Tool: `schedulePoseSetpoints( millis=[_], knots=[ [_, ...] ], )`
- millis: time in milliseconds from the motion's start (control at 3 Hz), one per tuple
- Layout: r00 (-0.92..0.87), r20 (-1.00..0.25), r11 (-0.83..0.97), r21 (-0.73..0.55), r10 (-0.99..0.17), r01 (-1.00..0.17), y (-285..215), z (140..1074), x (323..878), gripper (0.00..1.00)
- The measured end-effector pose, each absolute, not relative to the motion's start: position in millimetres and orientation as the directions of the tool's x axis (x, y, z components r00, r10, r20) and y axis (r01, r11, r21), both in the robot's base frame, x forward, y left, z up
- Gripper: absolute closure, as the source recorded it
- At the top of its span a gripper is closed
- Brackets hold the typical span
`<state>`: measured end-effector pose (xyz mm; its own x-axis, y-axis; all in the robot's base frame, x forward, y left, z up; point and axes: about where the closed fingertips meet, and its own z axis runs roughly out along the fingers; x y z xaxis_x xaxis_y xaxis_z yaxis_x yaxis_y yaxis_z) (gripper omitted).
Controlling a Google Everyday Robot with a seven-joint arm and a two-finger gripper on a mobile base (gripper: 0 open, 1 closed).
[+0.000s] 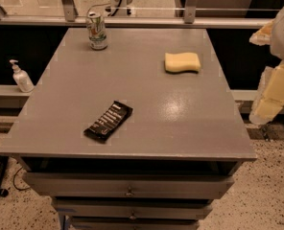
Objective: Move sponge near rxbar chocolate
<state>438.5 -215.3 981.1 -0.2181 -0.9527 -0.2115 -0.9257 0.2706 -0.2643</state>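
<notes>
One sponge point(182, 62) lengthwise left-right, tool point(270, 96) far right

A: Where does the sponge point(182, 62) lie?
B: On the table point(180, 123), back right; the drink can point(97, 30) stands back left, the rxbar chocolate point(108, 121) front left.
A: The gripper point(267, 83)?
B: Beyond the table's right edge, right of the sponge.

Dim, warm light leaves a soft glare on the bench point(132, 75); the tool point(270, 98) shows pale at the right edge.

Open tabletop point(180, 114) between sponge point(182, 62) and rxbar chocolate point(108, 121); can point(97, 30) far back-left, gripper point(271, 92) beyond right edge.
</notes>
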Motion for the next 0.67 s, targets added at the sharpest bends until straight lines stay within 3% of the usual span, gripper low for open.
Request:
schedulePoseSetpoints(
  millis=[667],
  knots=[
    [-0.223, -0.243, 0.288, -0.275, -0.944, -0.917, -213.7, 979.8, 448.0, 0.00]
  ],
)
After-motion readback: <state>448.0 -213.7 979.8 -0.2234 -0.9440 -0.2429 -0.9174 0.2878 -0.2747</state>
